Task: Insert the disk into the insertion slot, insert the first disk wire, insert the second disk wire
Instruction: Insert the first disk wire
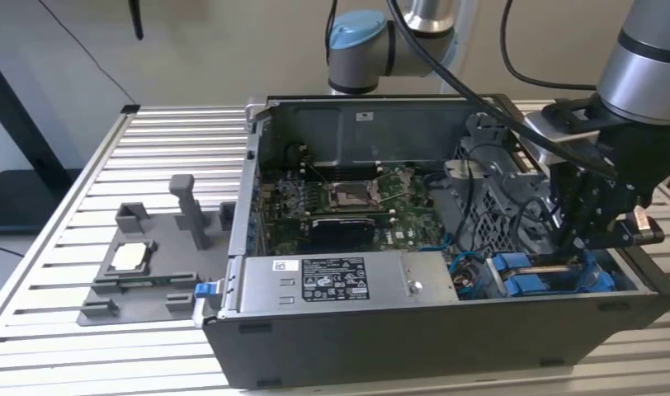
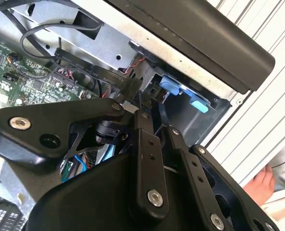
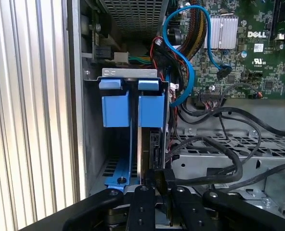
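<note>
The gripper (image 3: 160,191) was clamped nearly closed on a black disk wire (image 3: 164,177) plug just beside the near end of the disk (image 3: 153,144), which stood edge-on in the insertion slot (image 3: 91,144), long axis running straight away from the fingertips.

Grey fixture (image 1: 148,276) beside computer case (image 1: 423,342)

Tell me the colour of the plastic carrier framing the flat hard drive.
Bright blue carrier; first wrist view shows it best.

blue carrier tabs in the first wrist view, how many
2, side by side: one blue tab beside the case wall, the other beside the blue cable. More may be hidden.
</note>
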Robot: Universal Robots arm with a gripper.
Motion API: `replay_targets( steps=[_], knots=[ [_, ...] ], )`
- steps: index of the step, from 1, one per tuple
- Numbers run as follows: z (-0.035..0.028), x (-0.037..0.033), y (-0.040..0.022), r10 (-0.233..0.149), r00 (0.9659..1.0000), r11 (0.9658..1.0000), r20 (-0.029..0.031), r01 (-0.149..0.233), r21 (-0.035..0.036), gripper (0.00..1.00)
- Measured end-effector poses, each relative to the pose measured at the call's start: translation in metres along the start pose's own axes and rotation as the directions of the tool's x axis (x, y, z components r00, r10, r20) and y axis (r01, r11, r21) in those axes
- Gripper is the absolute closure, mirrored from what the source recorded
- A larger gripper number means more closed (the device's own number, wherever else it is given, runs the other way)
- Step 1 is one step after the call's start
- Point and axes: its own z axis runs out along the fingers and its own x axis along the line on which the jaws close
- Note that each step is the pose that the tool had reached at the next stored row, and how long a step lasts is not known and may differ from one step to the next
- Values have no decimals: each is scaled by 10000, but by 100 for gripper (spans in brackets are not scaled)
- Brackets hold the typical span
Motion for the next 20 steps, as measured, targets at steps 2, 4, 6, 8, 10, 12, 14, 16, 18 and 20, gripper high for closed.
replay_targets(
  steps=[2,4,6,8,10,12,14,16,18,20],
  knots=[
    [0,0,0,5,10000,10000,8,-5,0,81],
    [0,-1,0,13,10000,10000,17,-13,0,81],
    [0,-1,0,18,10000,10000,23,-18,0,81],
    [0,-1,0,20,10000,10000,24,-20,0,81],
    [0,-1,0,23,10000,10000,23,-23,0,81],
    [0,0,0,29,10000,10000,23,-29,0,81],
    [0,5,0,36,10000,10000,20,-36,0,81],
    [0,9,0,42,10000,10000,18,-42,0,81],
    [2,12,0,43,10000,10000,19,-43,0,81],
    [3,13,0,43,10000,10000,21,-43,0,81]
  ],
)
